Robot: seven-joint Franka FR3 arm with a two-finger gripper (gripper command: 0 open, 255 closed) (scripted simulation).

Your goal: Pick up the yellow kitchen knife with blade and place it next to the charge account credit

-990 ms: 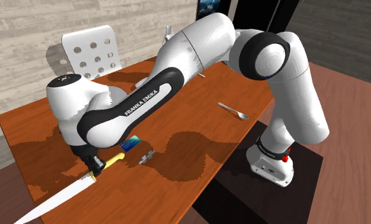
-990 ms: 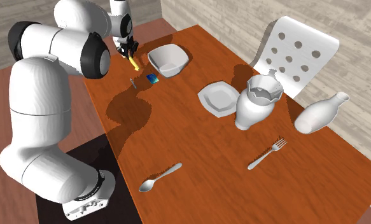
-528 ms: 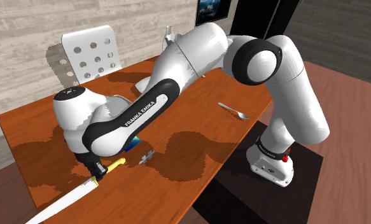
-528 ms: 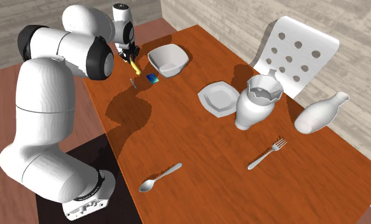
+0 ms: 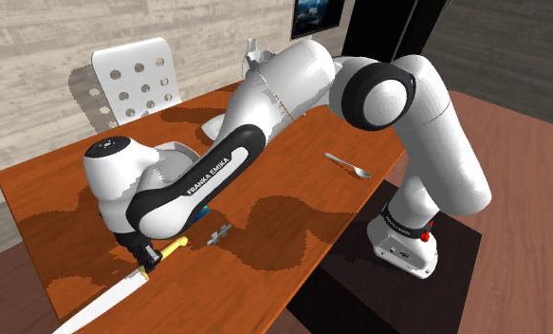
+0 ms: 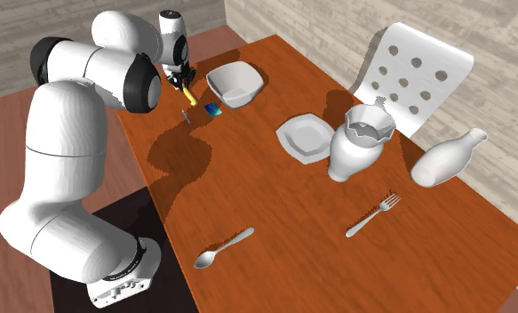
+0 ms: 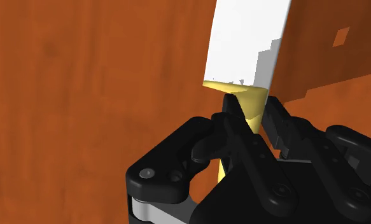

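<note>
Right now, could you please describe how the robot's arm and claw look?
The arm has rounded white shells, dark joint bands and a black forearm strip lettered FRANKA EMIKA. A small red dot marks its base. The claw is all black and blocky.

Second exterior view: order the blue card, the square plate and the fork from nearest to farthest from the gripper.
1. Blue card: close by the gripper, just to the view's right of it.
2. Square plate: further right, near the view's middle.
3. Fork: farthest, at the view's lower right.
</note>
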